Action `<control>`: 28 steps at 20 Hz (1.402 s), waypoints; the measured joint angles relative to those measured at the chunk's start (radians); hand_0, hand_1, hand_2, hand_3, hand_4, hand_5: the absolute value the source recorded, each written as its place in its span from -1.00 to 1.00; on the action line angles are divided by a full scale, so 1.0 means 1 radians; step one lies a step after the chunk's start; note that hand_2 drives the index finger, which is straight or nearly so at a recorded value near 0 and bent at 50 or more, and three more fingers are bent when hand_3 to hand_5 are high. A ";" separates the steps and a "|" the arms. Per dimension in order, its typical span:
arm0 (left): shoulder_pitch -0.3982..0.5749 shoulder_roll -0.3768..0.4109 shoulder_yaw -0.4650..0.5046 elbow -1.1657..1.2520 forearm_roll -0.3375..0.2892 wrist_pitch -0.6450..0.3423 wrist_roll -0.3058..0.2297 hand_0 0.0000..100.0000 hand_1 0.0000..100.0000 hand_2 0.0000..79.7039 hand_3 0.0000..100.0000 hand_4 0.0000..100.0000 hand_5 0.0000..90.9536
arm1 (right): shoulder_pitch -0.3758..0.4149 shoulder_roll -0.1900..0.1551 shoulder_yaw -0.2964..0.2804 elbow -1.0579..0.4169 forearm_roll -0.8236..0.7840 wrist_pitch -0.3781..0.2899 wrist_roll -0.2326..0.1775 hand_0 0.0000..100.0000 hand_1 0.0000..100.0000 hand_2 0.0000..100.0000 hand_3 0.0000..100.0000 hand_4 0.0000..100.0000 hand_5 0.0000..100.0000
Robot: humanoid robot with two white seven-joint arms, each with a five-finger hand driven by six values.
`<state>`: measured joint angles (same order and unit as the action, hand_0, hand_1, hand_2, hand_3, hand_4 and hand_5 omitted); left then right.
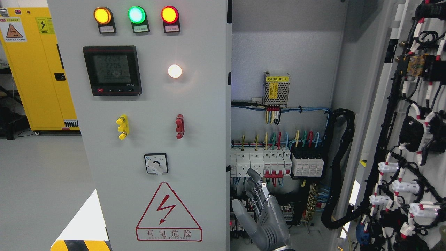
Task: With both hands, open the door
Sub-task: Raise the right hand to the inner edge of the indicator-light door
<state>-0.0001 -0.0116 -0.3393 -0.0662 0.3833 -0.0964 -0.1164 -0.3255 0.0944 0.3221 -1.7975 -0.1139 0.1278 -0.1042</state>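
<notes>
Yellow cabinet (33, 69) at far left of frame, hazard labels near its top. Grey floor (41, 170) below it; black-yellow striped marking (82, 245) at bottom left.

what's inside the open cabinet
A small power supply up top, a row of breakers with coloured wires, and a black cable bundle. A hand covers some lower parts; the shut left door hides the rest.

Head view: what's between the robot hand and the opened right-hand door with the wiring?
In the head view, a black corrugated cable conduit loops between the right robot hand and the open grey wired door, then the cabinet's grey side wall.
</notes>
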 measured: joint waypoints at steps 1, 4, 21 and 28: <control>0.000 -0.002 0.000 0.000 0.000 0.000 0.000 -0.76 0.11 -1.00 -1.00 -1.00 -1.00 | -0.015 0.002 -0.003 0.008 0.000 0.006 0.001 -1.00 0.00 -0.92 -1.00 -1.00 -1.00; 0.000 0.000 0.000 0.000 0.000 0.000 0.000 -0.76 0.11 -1.00 -1.00 -1.00 -1.00 | -0.059 0.007 -0.010 0.031 0.000 0.027 0.007 -1.00 0.00 -0.92 -1.00 -1.00 -1.00; 0.000 0.009 0.001 0.007 0.003 0.000 0.000 -0.76 0.11 -1.00 -1.00 -1.00 -1.00 | -0.200 0.018 -0.031 0.148 -0.018 0.076 0.035 -1.00 0.00 -0.92 -1.00 -1.00 -1.00; 0.000 0.010 0.001 0.008 0.001 0.000 0.000 -0.76 0.11 -1.00 -1.00 -1.00 -1.00 | -0.226 0.019 -0.039 0.171 -0.063 0.079 0.085 -1.00 0.00 -0.92 -1.00 -1.00 -1.00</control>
<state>0.0000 -0.0014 -0.3388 -0.0587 0.3840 -0.0964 -0.1165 -0.5514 0.1131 0.2835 -1.6268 -0.1767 0.2069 -0.0194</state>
